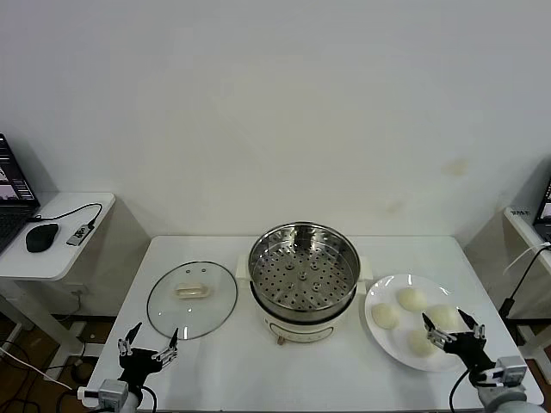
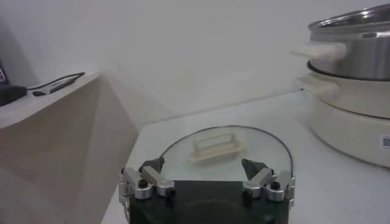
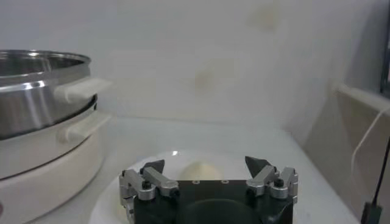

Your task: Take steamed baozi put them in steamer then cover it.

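The steamer (image 1: 303, 277) stands open at mid-table, perforated tray showing, on its cream base. Several steamed baozi (image 1: 412, 299) lie on a white plate (image 1: 376, 338) to its right. The cover (image 1: 191, 298), clear glass with a cream handle, lies flat to the steamer's left. My right gripper (image 1: 451, 328) is open, well above the plate's right side, by the right-hand bun; in the right wrist view a bun (image 3: 201, 170) lies just beyond the open gripper (image 3: 207, 166). My left gripper (image 1: 148, 342) is open at the front edge, just short of the cover (image 2: 225, 146).
A side table (image 1: 52, 249) at the left carries a mouse and cable. Another stand edge (image 1: 527, 232) is at the far right. Bare tabletop (image 1: 284, 370) lies in front of the steamer.
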